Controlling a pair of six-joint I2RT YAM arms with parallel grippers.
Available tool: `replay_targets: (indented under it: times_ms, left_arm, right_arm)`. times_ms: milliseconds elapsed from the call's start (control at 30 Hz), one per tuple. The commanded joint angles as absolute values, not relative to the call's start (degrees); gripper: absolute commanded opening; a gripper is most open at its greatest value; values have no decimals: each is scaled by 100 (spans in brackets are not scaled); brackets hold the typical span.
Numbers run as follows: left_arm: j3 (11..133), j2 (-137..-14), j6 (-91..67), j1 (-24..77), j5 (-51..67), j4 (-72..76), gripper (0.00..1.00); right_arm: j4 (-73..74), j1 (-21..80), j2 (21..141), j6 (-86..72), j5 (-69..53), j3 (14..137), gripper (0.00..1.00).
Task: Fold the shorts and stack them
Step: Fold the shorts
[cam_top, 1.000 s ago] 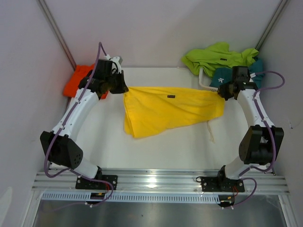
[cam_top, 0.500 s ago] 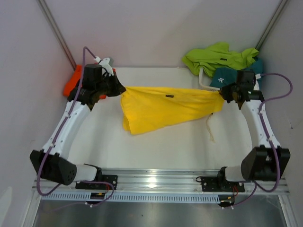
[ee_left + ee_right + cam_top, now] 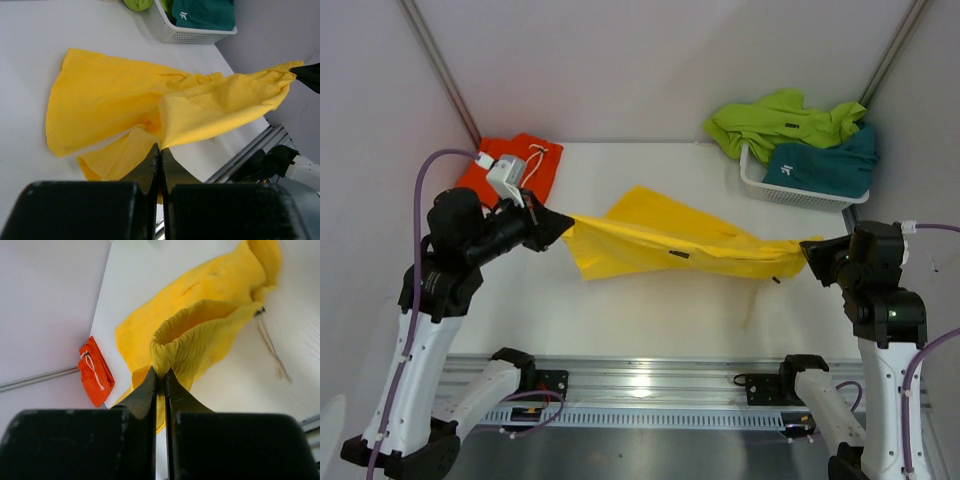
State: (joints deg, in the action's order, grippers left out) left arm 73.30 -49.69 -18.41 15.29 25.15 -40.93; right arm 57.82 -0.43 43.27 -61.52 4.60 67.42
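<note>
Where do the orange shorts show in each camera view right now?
Top external: orange shorts at the table's far-left corner.
Left wrist: not in it.
Right wrist: lower left, by the table edge.
Shared landmark: yellow shorts, seen in all three views.

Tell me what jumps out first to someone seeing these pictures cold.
The yellow shorts come first, stretched across the middle of the table and pinched at one end by the left hand and at the other by the right hand. Next are the folded orange shorts in the far left corner. At the far right, a white mesh basket holds teal shorts, with lime green shorts spilling over its far side.
</note>
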Motion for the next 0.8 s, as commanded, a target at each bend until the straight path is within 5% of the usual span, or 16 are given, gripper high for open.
replay_targets:
  times_ms: [0,433,767]
  left_arm:
    - [7505,-4922,-1802,1556,2628,-4263,0]
    - [8367,-7309,-1679,1547,2223,-3077,0]
    - [8007,-8042,-1960,1547,2462,-2488,0]
  right_arm:
    - [6319,-18,4359,-6205,703,6970,0]
    - [6108,-202,5818,-6512,1371,7190,0]
    - [6363,-246,4518,-7049,1617,5775,0]
